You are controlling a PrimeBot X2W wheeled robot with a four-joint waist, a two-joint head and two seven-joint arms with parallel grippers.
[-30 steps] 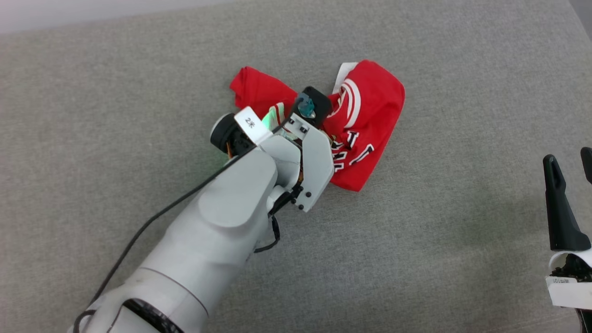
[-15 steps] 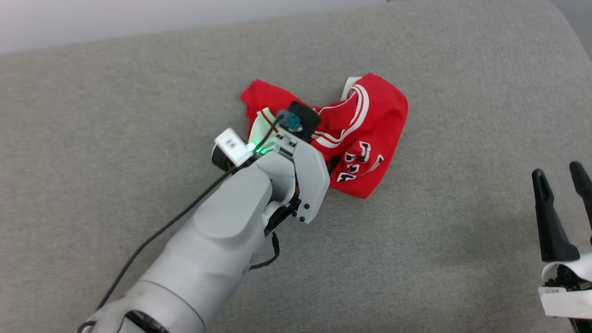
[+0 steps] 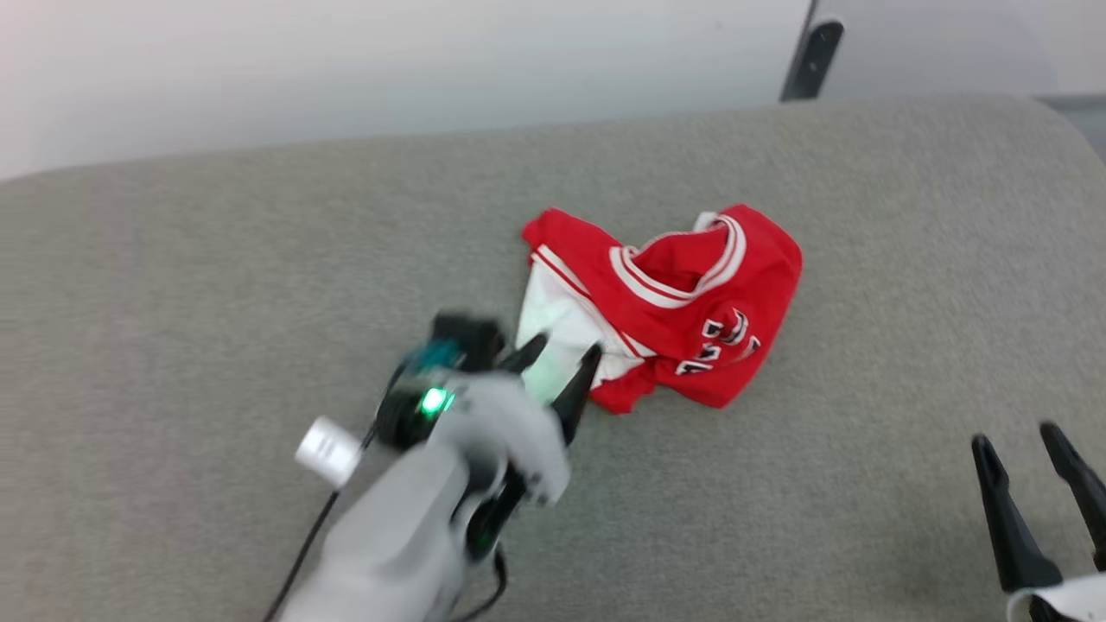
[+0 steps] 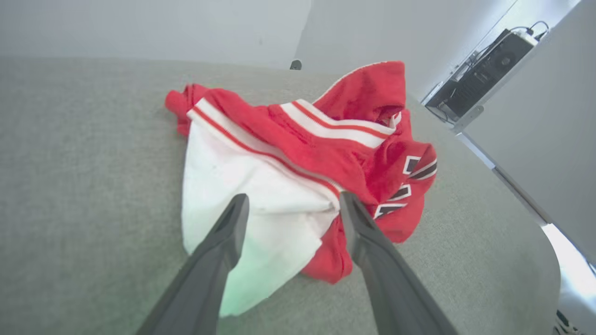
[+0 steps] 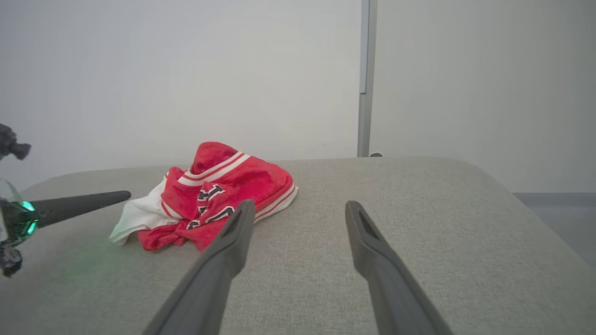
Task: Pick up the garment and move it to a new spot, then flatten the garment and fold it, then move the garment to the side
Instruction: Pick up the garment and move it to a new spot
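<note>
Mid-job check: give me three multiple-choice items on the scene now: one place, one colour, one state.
1. Where is the jersey?
A. heaped on the grey cushion
B. draped over a chair
C. on the floor

2. What colour is its part nearest the left hand?
A. black
B. white
C. blue

3. How is the left hand?
A. shut on the jersey
B. shut and empty
C. open, holding nothing

Answers:
1 A: it lies crumpled on the cushion.
2 B: a white panel shows between the fingers in the left wrist view.
3 C: the fingers stand apart, gripping nothing.
</note>
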